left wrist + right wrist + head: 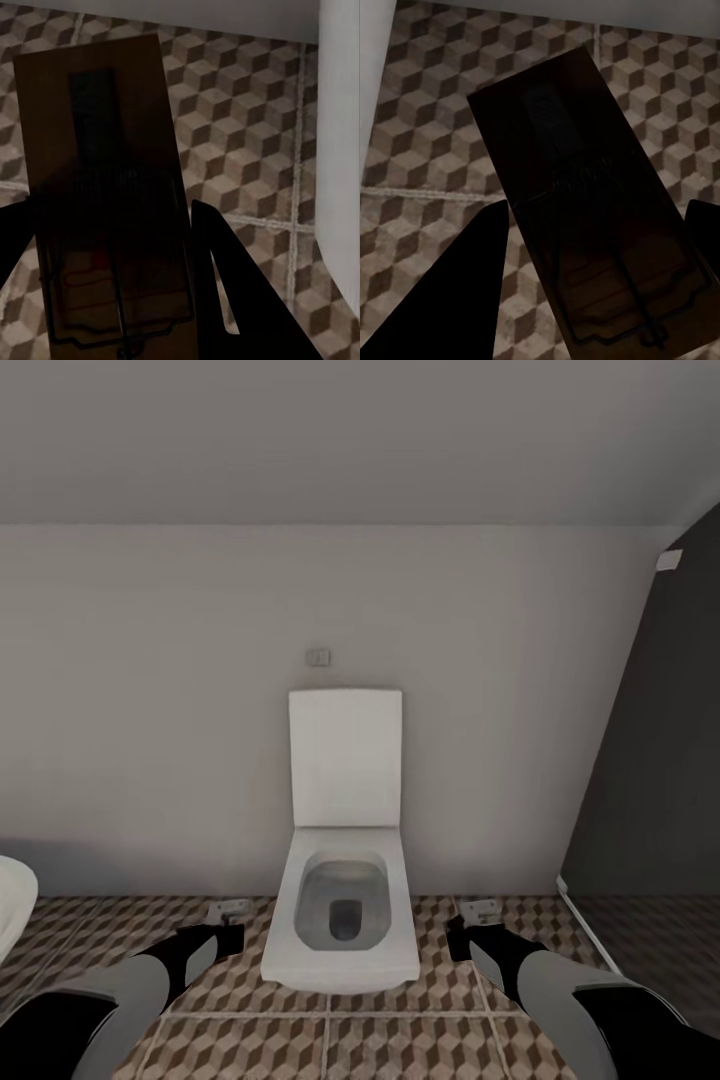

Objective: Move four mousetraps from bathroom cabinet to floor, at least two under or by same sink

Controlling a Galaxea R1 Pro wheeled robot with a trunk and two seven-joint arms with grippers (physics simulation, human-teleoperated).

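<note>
Each of my grippers holds one mousetrap. In the left wrist view, a brown wooden mousetrap (105, 172) with dark wire parts sits between the black fingers of my left gripper (112, 247), above the cube-patterned bathroom floor (247, 150). The right wrist view shows my right gripper (592, 255) shut on another mousetrap (577, 195) over the same tiles (427, 112). From the head view, my left gripper (215, 932) and right gripper (470, 935) hang low on either side of a toilet. The cabinet is out of view, and the bathroom sink is only partly in view.
A white toilet (342, 900) with its lid up stands against the pale wall straight ahead, between my two arms. A dark panel (650, 780) rises at the right. A white rounded fixture edge (12, 905) shows at the far left. Tiled floor (330, 1050) lies below.
</note>
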